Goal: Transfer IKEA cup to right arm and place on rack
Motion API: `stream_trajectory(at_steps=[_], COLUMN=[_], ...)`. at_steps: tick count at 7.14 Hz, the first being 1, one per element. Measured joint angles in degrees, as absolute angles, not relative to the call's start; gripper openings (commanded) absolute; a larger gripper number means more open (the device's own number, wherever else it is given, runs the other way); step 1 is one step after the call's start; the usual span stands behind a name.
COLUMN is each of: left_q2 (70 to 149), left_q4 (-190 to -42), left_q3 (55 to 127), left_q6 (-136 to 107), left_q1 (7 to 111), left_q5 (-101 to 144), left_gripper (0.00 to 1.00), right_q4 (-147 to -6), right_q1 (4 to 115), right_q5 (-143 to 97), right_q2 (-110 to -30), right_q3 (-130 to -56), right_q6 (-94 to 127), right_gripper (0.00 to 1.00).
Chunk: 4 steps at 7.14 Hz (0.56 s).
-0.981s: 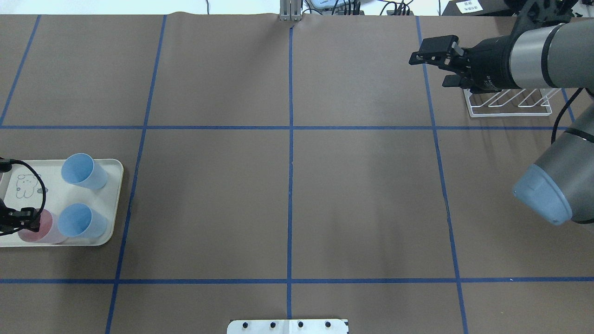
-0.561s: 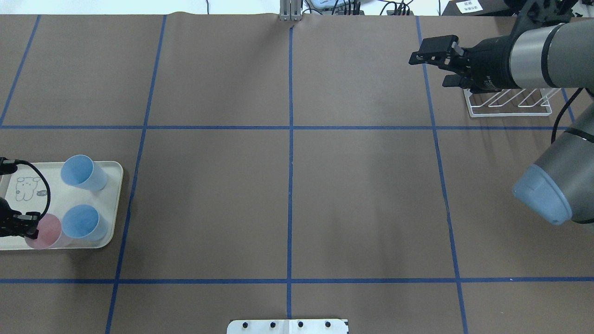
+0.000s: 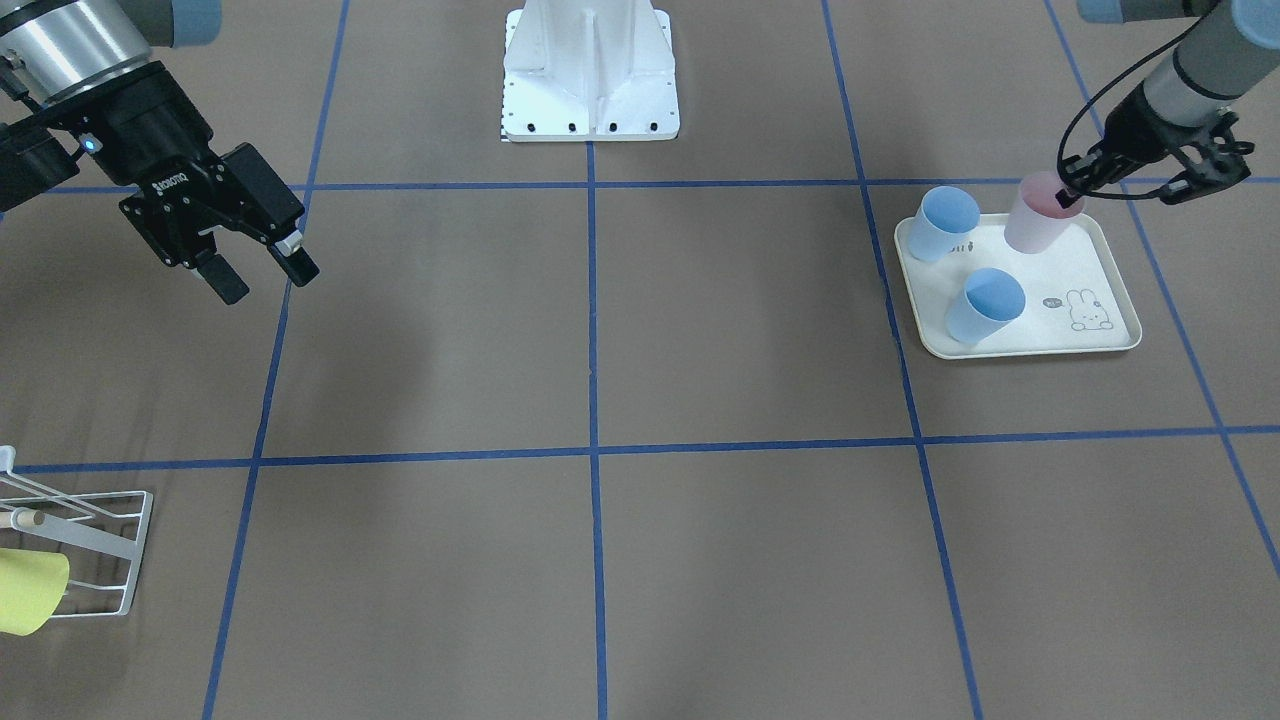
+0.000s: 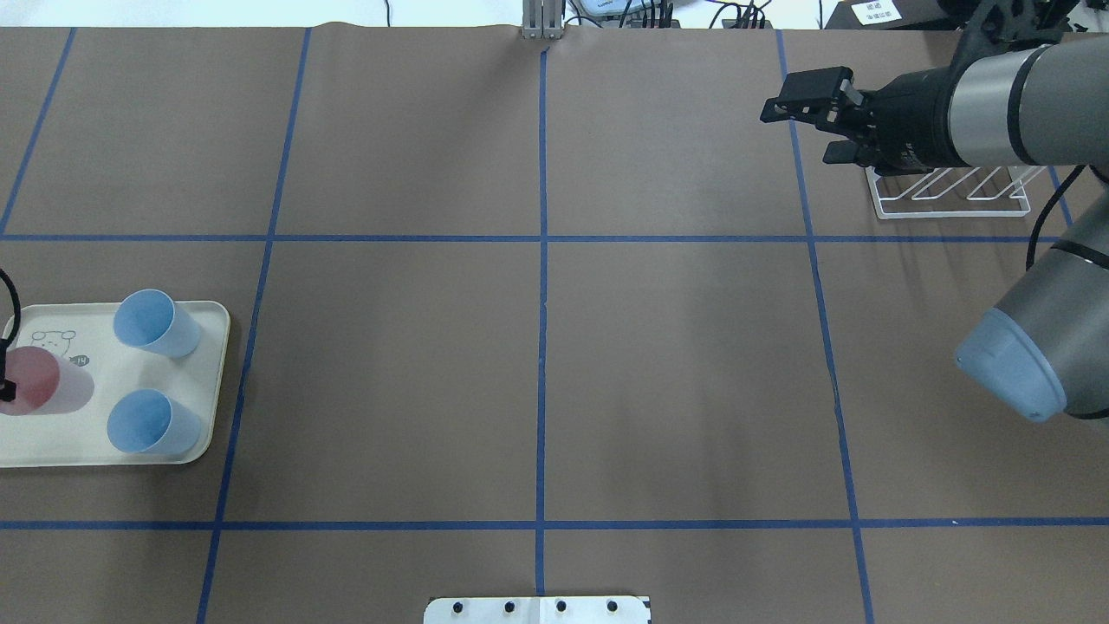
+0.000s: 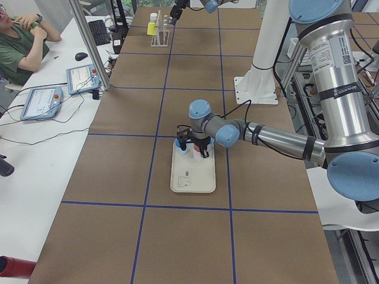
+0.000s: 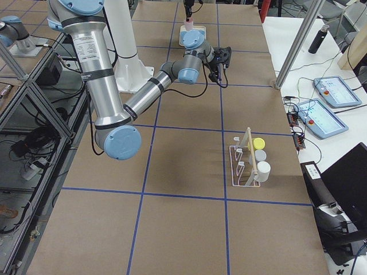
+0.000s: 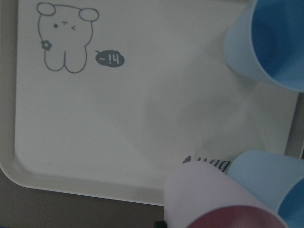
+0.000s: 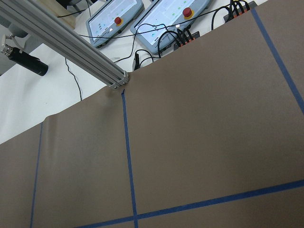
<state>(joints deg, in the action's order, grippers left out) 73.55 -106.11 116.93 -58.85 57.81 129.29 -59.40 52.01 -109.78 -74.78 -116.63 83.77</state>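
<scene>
Front-facing exterior footage is showing the left gripper (image 3: 1072,192) with its thin jaws pinching the rim of the pink cup (image 3: 1040,220). The cup is hanging upright, mouth up, over the robot-side edge of the tray (image 3: 1060,342). A second ago it was sitting at the tray's robot-side edge, touching one of the two blue cups (image 3: 985,305). Now, seen from overhead, it is drifting apart from that cup and over the printed drawing. It seems to be rising off the tray, though the gap beneath it is hard to make out. Both blue cups are staying on the tray.

That suggests the pick is succeeding and the carry toward the hand-over is only just beginning. Well apart, on the table's other side, the right gripper (image 3: 263,276) is waiting in the air with its thick jaws spread and nothing between them. Beyond it, the rack (image 3: 95,560) is standing near the table's far corner, already carrying a yellow cup (image 3: 25,592).
</scene>
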Motion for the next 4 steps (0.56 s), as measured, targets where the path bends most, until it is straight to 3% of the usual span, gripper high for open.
stream_trajectory(at_steps=[2, 4], left_q2=[78.07, 88.65], left_q4=[-101.11, -92.13], left_q3=[117.28, 117.15], left_q6=[-58.73, -58.91], left_q1=[63.28, 68.91], left_q5=[129.17, 128.81], left_gripper=[0.0, 0.0], right_q4=[-59.21, -58.13], right_q1=[51.63, 51.21], right_q5=[-109.79, -109.85], right_q2=[-74.72, -74.71], right_q3=[-116.62, -116.34], right_q6=[83.78, 83.78], right_gripper=[1.0, 1.0])
